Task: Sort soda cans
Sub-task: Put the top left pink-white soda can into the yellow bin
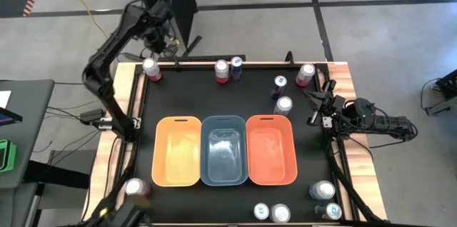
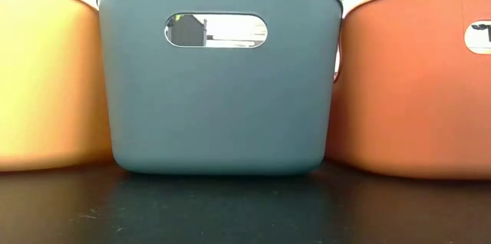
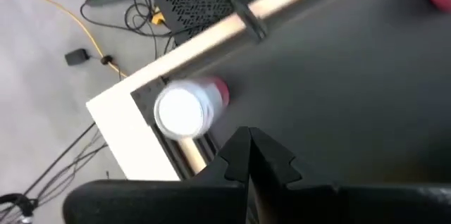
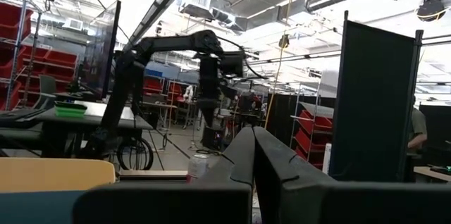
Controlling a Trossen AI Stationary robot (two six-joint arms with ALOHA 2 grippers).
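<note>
Black table (image 1: pixel 178 98), three bins (image 1: pixel 225 148), none holding cans (image 1: pixel 228 70)

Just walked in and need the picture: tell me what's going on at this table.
A two-armed robot is sorting soda cans. The left gripper hangs shut and empty above a red can with a silver top at the table's far left corner. The right gripper waits shut at the right edge. The orange, blue and red-orange plastic bins look empty.

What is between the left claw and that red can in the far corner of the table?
Nothing visible. The left gripper hangs shut above the red can, which stands alone in the table's corner. In the left wrist view only open air separates them.
</note>
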